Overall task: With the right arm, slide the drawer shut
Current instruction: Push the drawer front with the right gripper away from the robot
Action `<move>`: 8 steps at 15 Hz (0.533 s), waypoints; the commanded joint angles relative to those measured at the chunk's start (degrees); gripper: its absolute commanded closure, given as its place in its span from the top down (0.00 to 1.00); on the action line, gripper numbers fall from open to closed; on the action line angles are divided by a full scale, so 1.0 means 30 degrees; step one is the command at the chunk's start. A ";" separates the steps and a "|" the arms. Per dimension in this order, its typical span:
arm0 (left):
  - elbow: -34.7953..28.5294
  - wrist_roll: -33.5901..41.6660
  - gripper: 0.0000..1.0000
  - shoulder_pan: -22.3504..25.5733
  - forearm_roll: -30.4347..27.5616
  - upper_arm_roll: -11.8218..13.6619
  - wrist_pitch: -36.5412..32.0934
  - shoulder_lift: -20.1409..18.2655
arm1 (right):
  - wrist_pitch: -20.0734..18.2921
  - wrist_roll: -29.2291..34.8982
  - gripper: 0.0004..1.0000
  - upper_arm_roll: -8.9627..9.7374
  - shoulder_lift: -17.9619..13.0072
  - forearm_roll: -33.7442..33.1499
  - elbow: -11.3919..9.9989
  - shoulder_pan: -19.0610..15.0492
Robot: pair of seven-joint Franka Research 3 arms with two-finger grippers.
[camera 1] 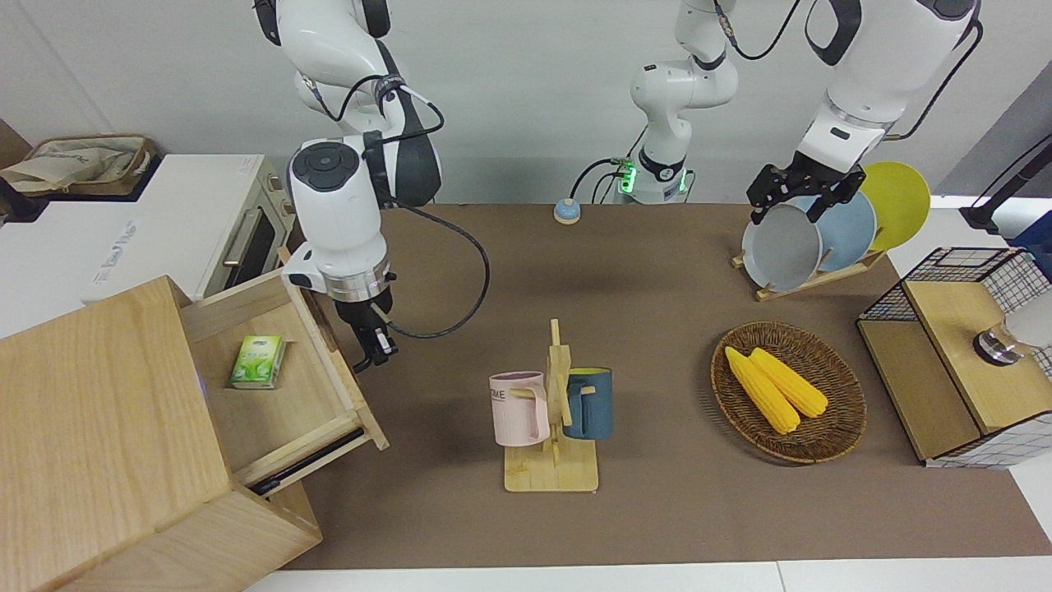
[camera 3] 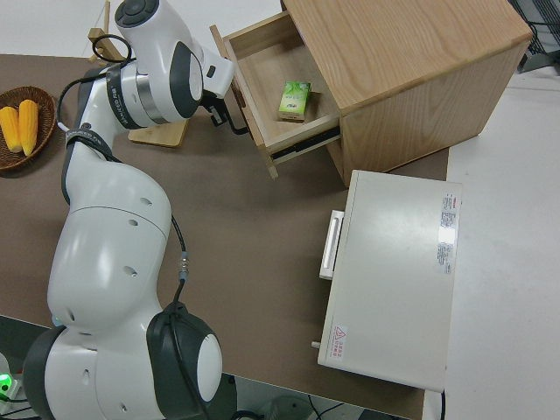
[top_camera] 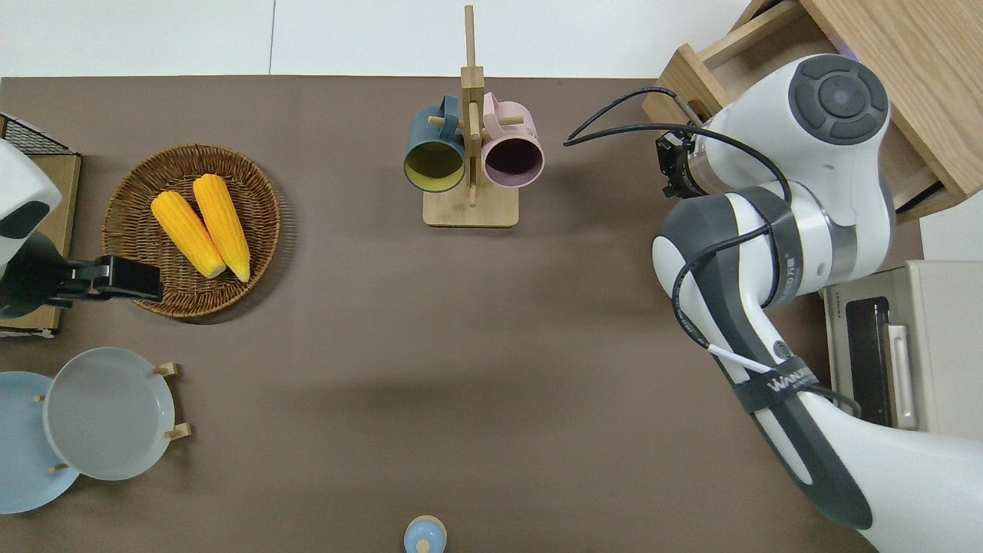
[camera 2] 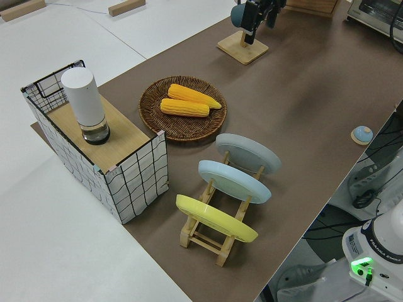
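The light-wood drawer (camera 1: 271, 411) stands pulled out of the pale wooden cabinet (camera 1: 99, 411) at the right arm's end of the table. A small green box (camera 1: 258, 362) lies inside it. My right gripper (camera 1: 380, 352) is shut with nothing in it. It hangs low, close beside the outer face of the drawer's front panel (camera 1: 345, 362); whether it touches I cannot tell. The right side view shows the same: the right gripper (camera 3: 243, 128) at the panel of the drawer (camera 3: 271, 83). The handle is hidden. My left arm is parked, its gripper (camera 1: 791, 210) open.
A wooden mug rack (camera 1: 552, 411) with a pink and a blue mug stands mid-table, near the drawer front. A wicker basket (camera 1: 838, 427) with corn, a plate rack (camera 1: 809, 238) and a wire-mesh box (camera 1: 962, 370) lie toward the left arm's end. A toaster oven (camera 1: 238, 230) sits beside the cabinet.
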 commanded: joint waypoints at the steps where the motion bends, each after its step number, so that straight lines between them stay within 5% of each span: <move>1: -0.0094 0.0145 1.00 -0.0088 0.0219 0.0097 -0.0231 -0.0192 | 0.0357 -0.1860 0.00 0.0271 0.0041 0.0557 0.0104 -0.1006; 8: -0.0094 0.0145 1.00 -0.0116 0.0219 0.0069 -0.0231 -0.0192 | 0.1440 -0.3007 0.00 0.0476 0.0041 0.1085 0.0163 -0.2207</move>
